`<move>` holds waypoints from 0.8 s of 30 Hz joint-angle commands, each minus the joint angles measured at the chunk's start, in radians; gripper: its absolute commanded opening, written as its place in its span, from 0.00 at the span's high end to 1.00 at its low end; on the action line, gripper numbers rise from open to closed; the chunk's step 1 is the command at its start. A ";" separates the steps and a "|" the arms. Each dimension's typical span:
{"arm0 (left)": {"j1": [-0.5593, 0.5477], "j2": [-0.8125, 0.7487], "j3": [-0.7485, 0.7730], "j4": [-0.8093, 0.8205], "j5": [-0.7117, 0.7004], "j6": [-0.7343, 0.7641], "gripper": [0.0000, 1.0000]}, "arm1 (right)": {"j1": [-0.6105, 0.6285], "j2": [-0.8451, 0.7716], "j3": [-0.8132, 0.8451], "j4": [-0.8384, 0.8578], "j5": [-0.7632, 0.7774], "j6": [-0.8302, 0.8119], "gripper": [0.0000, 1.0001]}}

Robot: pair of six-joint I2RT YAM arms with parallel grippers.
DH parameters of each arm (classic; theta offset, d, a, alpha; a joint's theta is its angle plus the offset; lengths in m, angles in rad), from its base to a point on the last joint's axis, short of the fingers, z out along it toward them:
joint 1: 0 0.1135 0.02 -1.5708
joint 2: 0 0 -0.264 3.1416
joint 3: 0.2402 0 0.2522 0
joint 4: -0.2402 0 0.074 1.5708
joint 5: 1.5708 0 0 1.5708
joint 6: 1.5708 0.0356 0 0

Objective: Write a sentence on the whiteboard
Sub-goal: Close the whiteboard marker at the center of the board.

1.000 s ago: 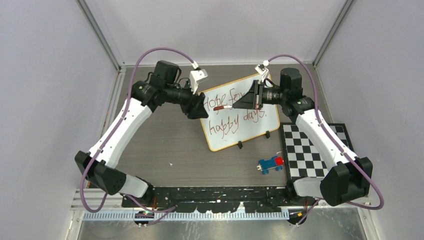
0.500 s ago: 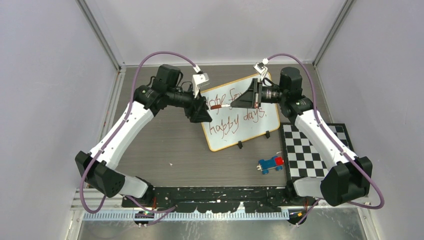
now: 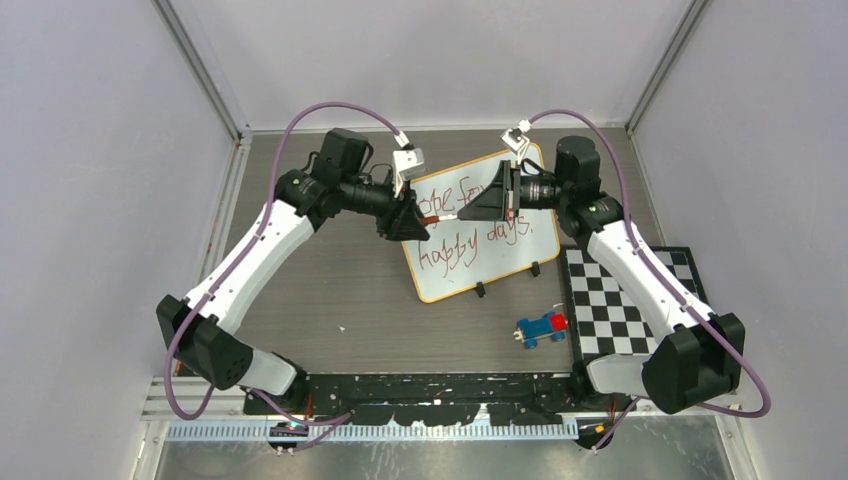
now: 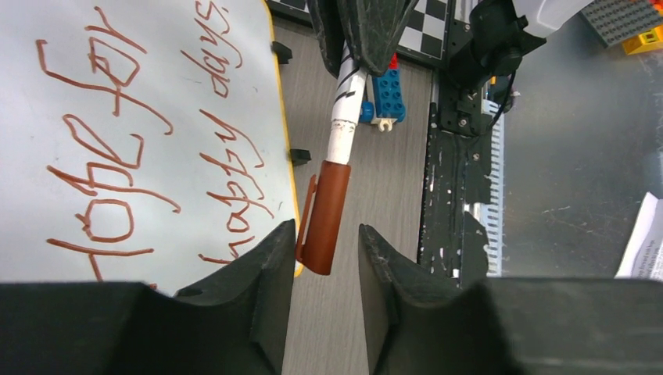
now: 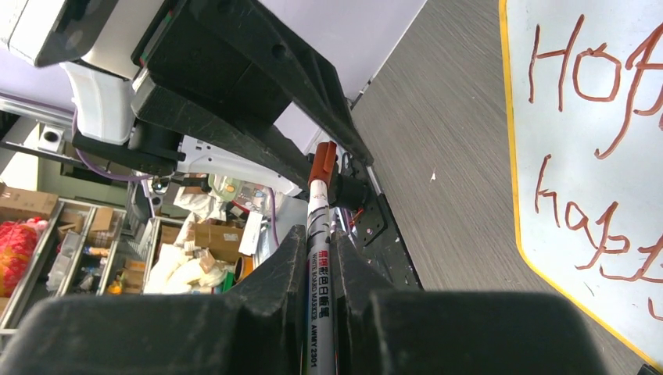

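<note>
The whiteboard (image 3: 500,262) with a yellow rim stands at the back middle, with "Hope for happy days" on it in red; it also shows in the left wrist view (image 4: 133,117) and the right wrist view (image 5: 594,156). My right gripper (image 3: 482,209) (image 5: 319,234) is shut on a white marker (image 3: 452,214) (image 5: 318,226) and holds it level above the board, pointing left. The marker's red cap (image 4: 324,215) (image 5: 322,162) is on. My left gripper (image 3: 420,222) (image 4: 324,234) is open, and the cap's end sits just between its fingertips.
A blue and red toy train (image 3: 541,327) lies on the table in front of the board, also in the left wrist view (image 4: 388,86). A black and white chequered mat (image 3: 630,300) lies at the right. The side walls stand close.
My left gripper has moved right toward the marker, and its jaws now stand around the cap's end. My right gripper with the marker has shifted slightly left.
</note>
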 commanded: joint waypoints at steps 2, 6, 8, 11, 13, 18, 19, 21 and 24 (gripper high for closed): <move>-0.013 -0.009 0.008 0.023 0.042 0.012 0.73 | 0.015 -0.029 -0.006 0.035 -0.011 0.007 1.00; -0.027 -0.005 0.022 -0.001 0.041 0.022 0.87 | 0.024 -0.021 0.009 -0.034 0.006 -0.057 1.00; -0.036 -0.002 0.031 -0.021 0.037 0.034 0.93 | 0.033 -0.017 0.020 -0.072 0.011 -0.087 1.00; -0.048 0.000 0.036 -0.033 0.022 0.040 0.99 | 0.043 -0.015 0.025 -0.081 0.014 -0.096 1.00; -0.053 0.001 0.036 -0.034 0.017 0.040 1.00 | 0.051 -0.015 0.023 -0.082 0.014 -0.099 1.00; -0.065 0.006 0.033 -0.026 0.021 0.037 1.00 | 0.075 -0.007 0.020 -0.082 0.011 -0.102 1.00; -0.065 0.007 0.033 -0.022 0.022 0.035 1.00 | 0.078 -0.005 0.019 -0.084 0.009 -0.103 1.00; -0.066 0.010 0.031 -0.015 0.029 0.030 1.00 | 0.086 0.001 0.017 -0.085 0.005 -0.104 1.00; -0.072 0.016 0.038 -0.009 0.043 0.026 1.00 | 0.097 0.008 0.013 -0.091 0.004 -0.108 1.00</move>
